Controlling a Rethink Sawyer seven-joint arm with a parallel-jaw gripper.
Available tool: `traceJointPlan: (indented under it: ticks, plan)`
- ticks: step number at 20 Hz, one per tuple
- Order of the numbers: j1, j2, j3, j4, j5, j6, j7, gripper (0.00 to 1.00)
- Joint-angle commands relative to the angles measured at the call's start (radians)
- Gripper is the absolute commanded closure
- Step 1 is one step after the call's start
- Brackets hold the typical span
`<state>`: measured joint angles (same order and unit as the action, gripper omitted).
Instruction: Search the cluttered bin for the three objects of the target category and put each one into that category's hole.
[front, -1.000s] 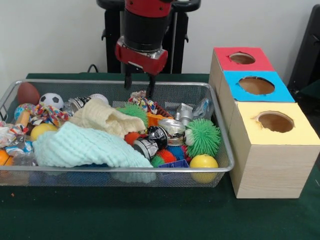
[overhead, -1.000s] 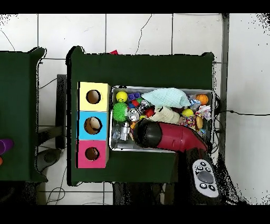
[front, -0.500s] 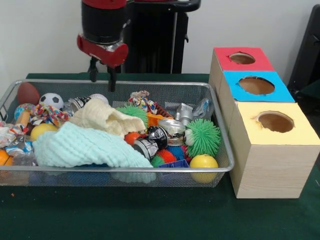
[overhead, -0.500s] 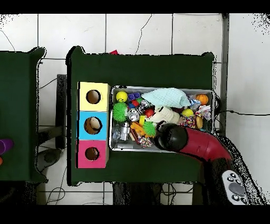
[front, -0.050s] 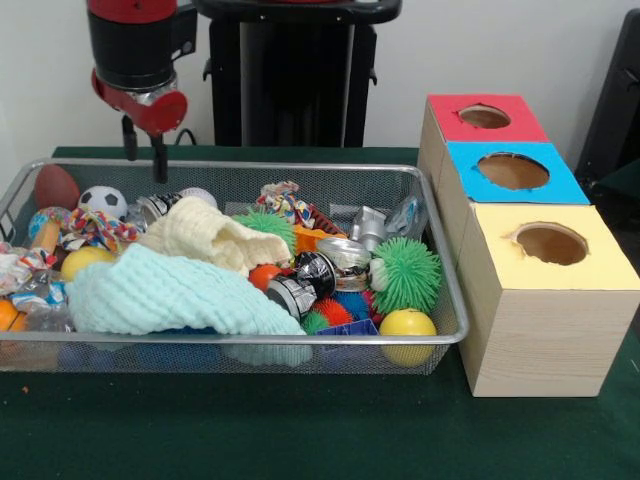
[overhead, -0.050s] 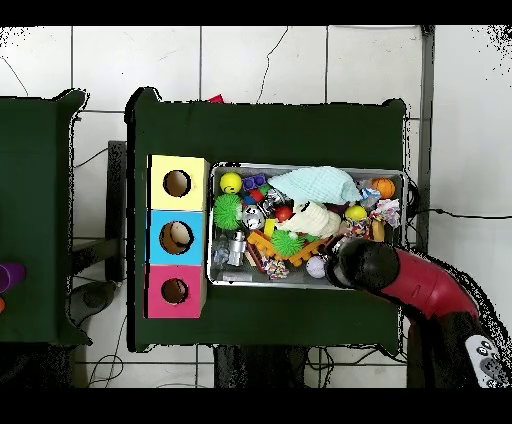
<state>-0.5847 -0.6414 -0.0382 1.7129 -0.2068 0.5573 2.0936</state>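
While the empty end effector (front, -0.050s: 144, 160) hangs with fingers parted above the silver wire-mesh bin's (front, -0.050s: 300, 345) far rim, near the black-and-white soccer ball (front, -0.050s: 103, 201), it should move further left, lowering slightly, clear of the cream knitted cloth (front, -0.050s: 215, 236).

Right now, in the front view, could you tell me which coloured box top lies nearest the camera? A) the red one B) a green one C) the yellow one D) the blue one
C: the yellow-topped box sits lowest and closest in the front view, with the blue-topped box behind it and the red-topped box farthest back.
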Motion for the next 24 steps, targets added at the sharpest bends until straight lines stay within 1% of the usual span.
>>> traceJointPlan:
  ticks: [1, 4, 10, 17, 24]
  plan:
    - [-0.036, 0.093, 0.151, -0.115, -0.072, 0.117, -0.212, 0.00]
    - [-0.041, 0.126, 0.166, -0.159, -0.091, 0.122, -0.212, 0.00]
    - [-0.064, 0.192, 0.202, -0.238, -0.102, 0.174, -0.230, 0.00]
    - [-0.085, 0.234, 0.230, -0.286, -0.126, 0.190, -0.234, 0.00]
    - [-0.122, 0.286, 0.267, -0.319, -0.159, 0.166, -0.257, 0.00]
